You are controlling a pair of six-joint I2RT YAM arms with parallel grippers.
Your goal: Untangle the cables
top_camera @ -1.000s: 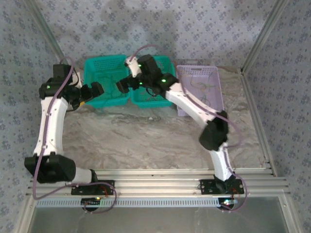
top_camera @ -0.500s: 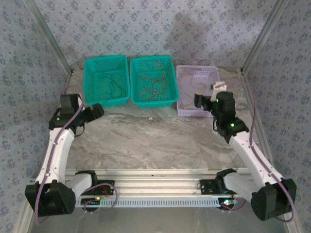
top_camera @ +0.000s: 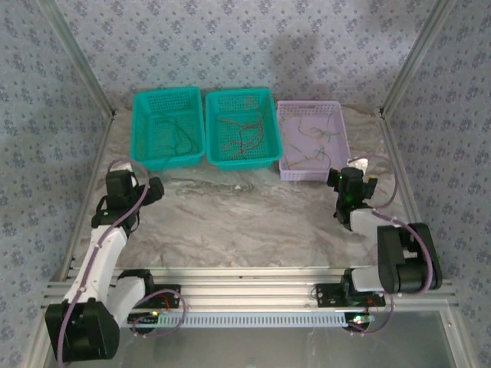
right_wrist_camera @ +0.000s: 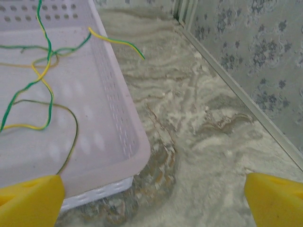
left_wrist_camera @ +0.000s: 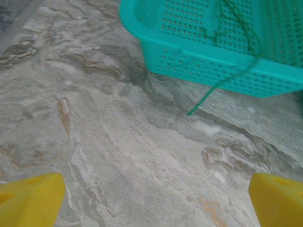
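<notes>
Green cable [left_wrist_camera: 215, 90] overhangs the teal basket [left_wrist_camera: 189, 61], upper right (left claw [left_wrist_camera: 154, 201] and right claw [right_wrist_camera: 152, 201] apart, empty); snagging may drag the basket.

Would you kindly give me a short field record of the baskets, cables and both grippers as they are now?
left teal basket: green cable hangs out over its near wall
middle teal basket: red and brown cables inside
lilac basket: green-yellow cables, crossing
left gripper: open, empty, above bare table
right gripper: open, empty, by lilac basket's corner
</notes>
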